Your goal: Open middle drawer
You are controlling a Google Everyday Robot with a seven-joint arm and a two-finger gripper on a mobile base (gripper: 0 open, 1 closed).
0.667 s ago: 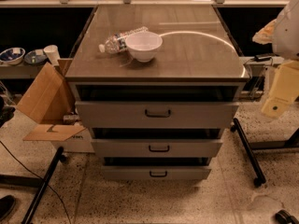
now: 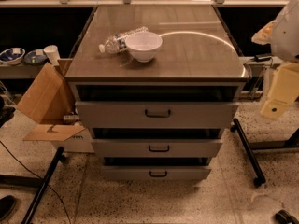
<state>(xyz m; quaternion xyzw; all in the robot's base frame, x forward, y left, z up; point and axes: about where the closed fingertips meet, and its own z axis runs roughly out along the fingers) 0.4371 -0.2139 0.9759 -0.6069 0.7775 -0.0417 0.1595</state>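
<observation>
Evidently nothing is being pulled yet: the middle drawer (image 2: 117, 148) is sitting shut midway down the cabinet (image 2: 196, 55), handle (image 2: 159, 148) untouched, while the claw (image 2: 280, 97) is hanging well apart at the right, its opening impossible to tell.

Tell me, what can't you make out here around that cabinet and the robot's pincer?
All in the one camera view:
- Inside of the middle drawer: hidden behind its front, and the gap above it is dark.
- The pincer, right of the cabinet and apart from it: partly cut off by the right edge.
- Label on the bottle: too blurred to read.
</observation>
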